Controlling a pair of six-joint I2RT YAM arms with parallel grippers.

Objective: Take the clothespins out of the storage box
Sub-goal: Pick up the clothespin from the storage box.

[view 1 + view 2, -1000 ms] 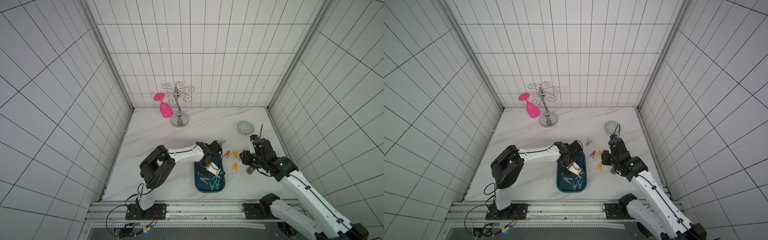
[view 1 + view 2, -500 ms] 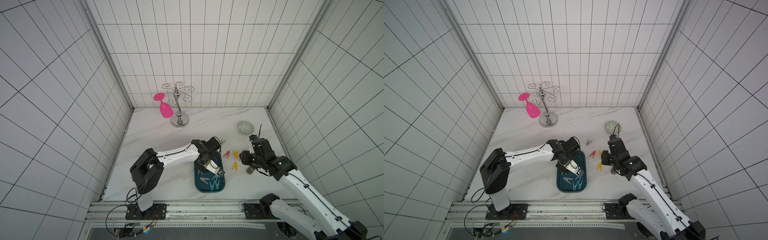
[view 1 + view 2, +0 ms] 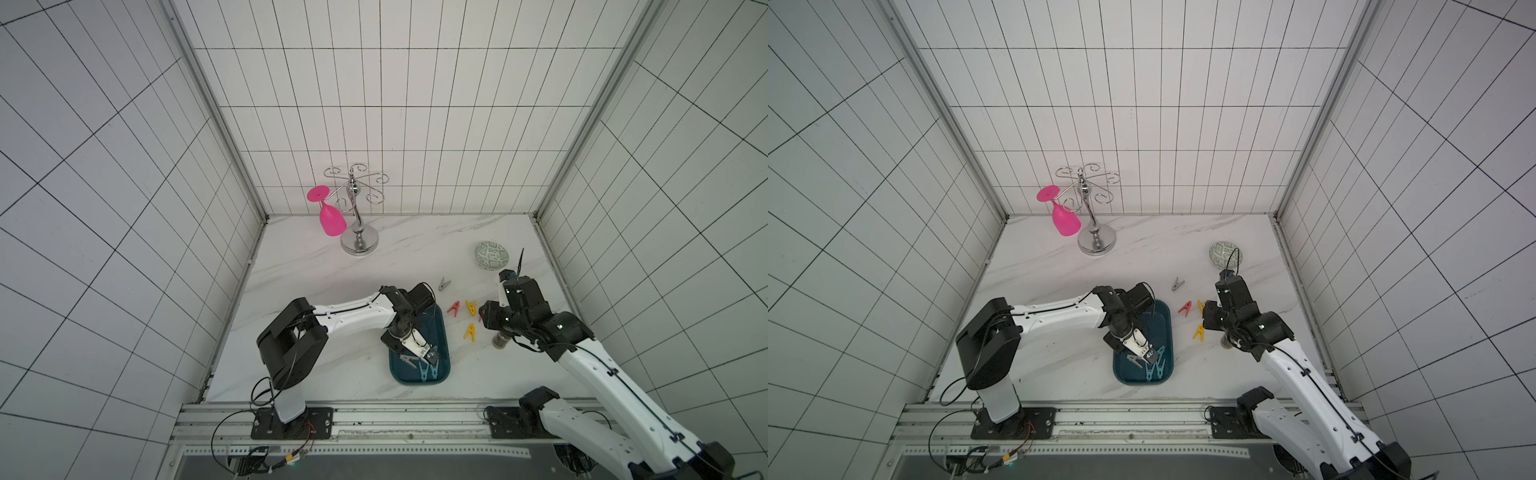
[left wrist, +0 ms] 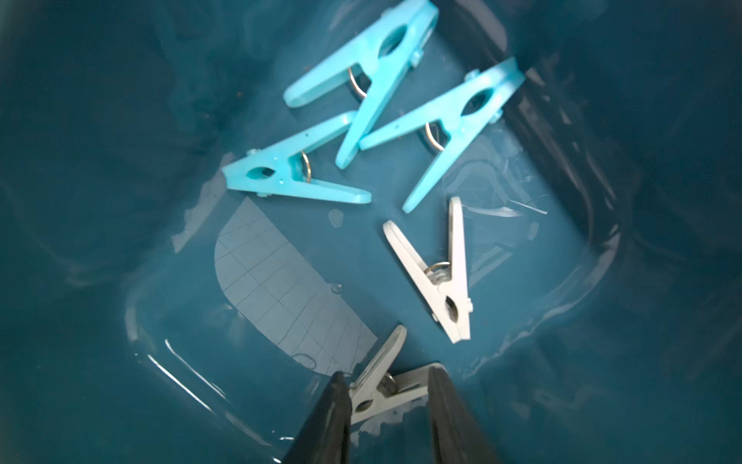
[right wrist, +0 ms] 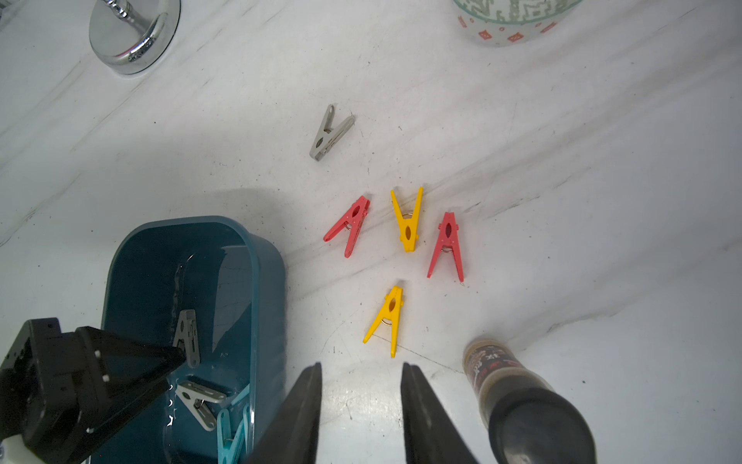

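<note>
Far left and back by the wall, you have a pink glass (image 3: 331,218) hanging foot-up from a chrome stand (image 3: 359,241) on the marble surface (image 3: 316,291).

Moving right, your left end effector (image 4: 387,371) reaches down into the storage box (image 3: 439,332), which sits near the front edge of the surface. Its fingers (image 4: 333,401) stand on either side of a grey clothespin (image 4: 377,389) lying on the box floor, each at the pin's edge. You cannot tell whether they are pressing it.

Also in the box are a second grey clothespin (image 4: 437,273) close by and three light blue clothespins (image 4: 373,80) in a loose cluster, with legs crossing.

Just right of the box, five pins lie flat on the surface:
- a lone grey clothespin (image 3: 444,284) farthest back
- a red clothespin (image 3: 454,308)
- a yellow clothespin (image 3: 471,308)
- a second red clothespin (image 5: 446,245)
- a second yellow clothespin (image 3: 469,332) nearest the front

Your right end effector (image 5: 361,365) hovers over bare surface near that front yellow pin, jaws parted with nothing between them. A small dark bottle (image 5: 498,373) stands upright just beside it. Farther back on the right sits a green-patterned bowl (image 3: 492,255).
</note>
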